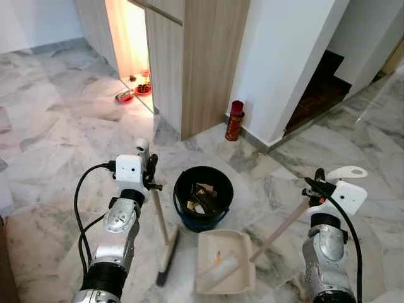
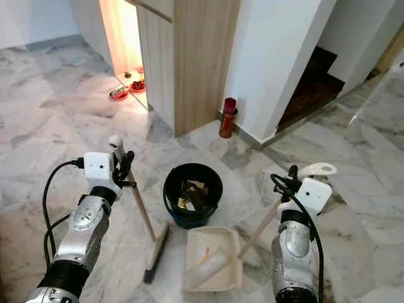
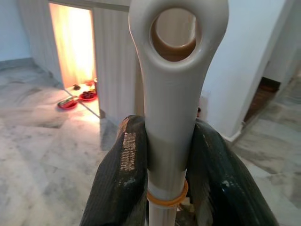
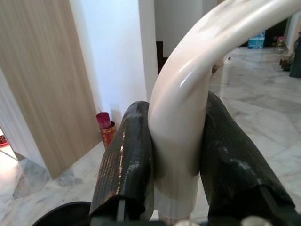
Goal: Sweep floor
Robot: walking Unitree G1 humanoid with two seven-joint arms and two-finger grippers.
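Here, in the left eye view, the left gripper (image 1: 150,169) is clenched on the broom (image 1: 162,233), whose head rests on the marble floor (image 1: 57,126) just beside the black bucket (image 1: 202,196). The right gripper (image 1: 315,183) grips the long handle of the dustpan (image 1: 224,262), which lies flat on the floor in front of the bucket, a few scraps already in its tray. The bucket itself holds what looks like crumpled rubbish. A red canister (image 1: 234,120) stands against the white wall further off.

The right eye view gives the same layout (broom head, pan and bucket crowded close together) — a stroke swung too wide would likely knock the bucket or shove the pan aside.

In the left wrist view, both fingers (image 3: 122,179) press on the broom's pale shaft below its hanging loop. The hold is high on the handle, so the head could wander under a hard push.

In the right wrist view, the fingers (image 4: 127,165) clamp the curved, glossy top of the dustpan handle — smooth plastic that might twist in the grasp. If it rotates, the tray could tip and spill its scraps back onto the floor.
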